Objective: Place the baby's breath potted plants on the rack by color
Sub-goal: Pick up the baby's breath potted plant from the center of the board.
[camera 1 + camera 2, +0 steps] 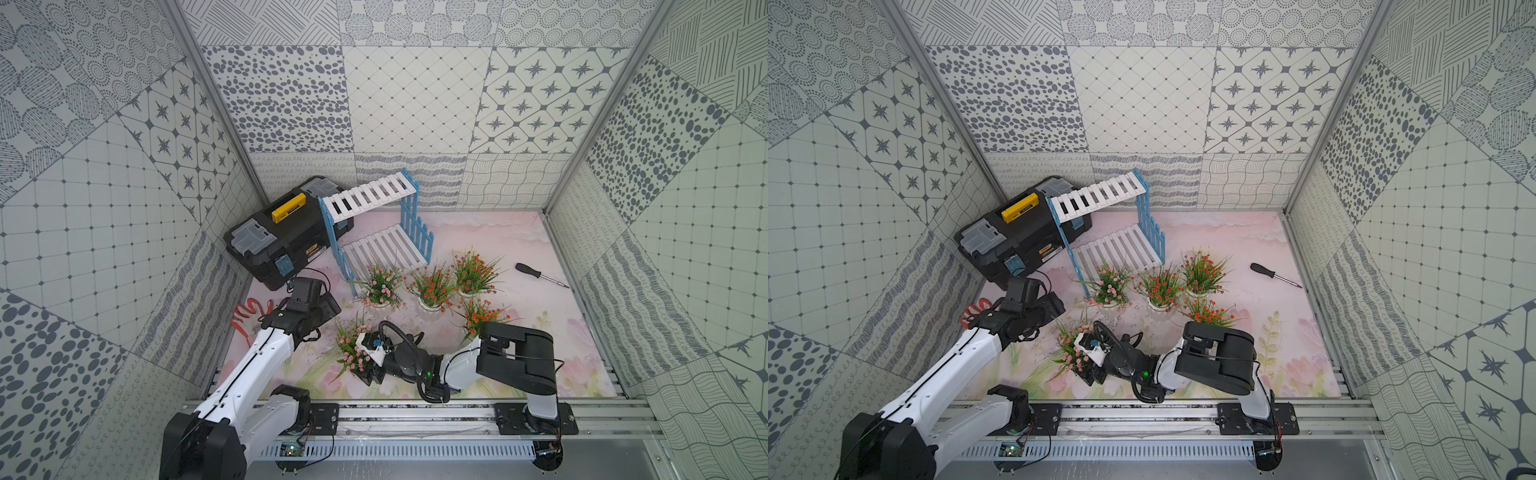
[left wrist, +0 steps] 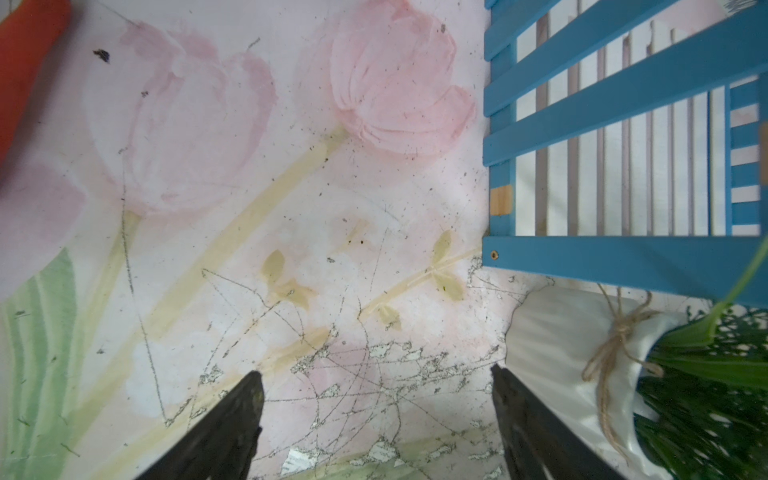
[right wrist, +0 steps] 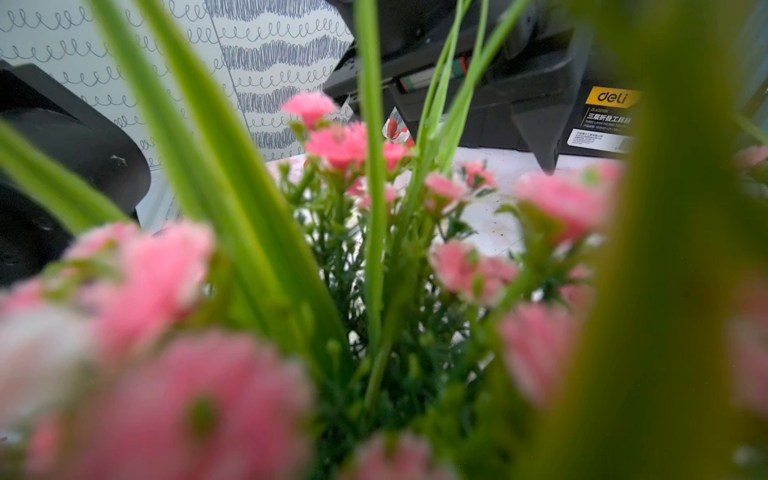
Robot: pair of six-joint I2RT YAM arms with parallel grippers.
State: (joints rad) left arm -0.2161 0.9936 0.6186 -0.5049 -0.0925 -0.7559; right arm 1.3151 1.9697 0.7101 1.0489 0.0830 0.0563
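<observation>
The rack stands at the back with both white shelves bare. In both top views, a pink-flowered plant sits by its front foot, and three orange-red ones stand to the right. My right gripper is buried in another pink plant near the front; pink blossoms fill the right wrist view and hide the fingers. My left gripper is open over bare mat, with a white ribbed pot just outside one finger, next to the rack's blue frame.
A black toolbox with a yellow handle sits behind the rack's left side. A red glove lies left of my left arm. A black screwdriver lies on the mat at the right. Patterned walls enclose three sides.
</observation>
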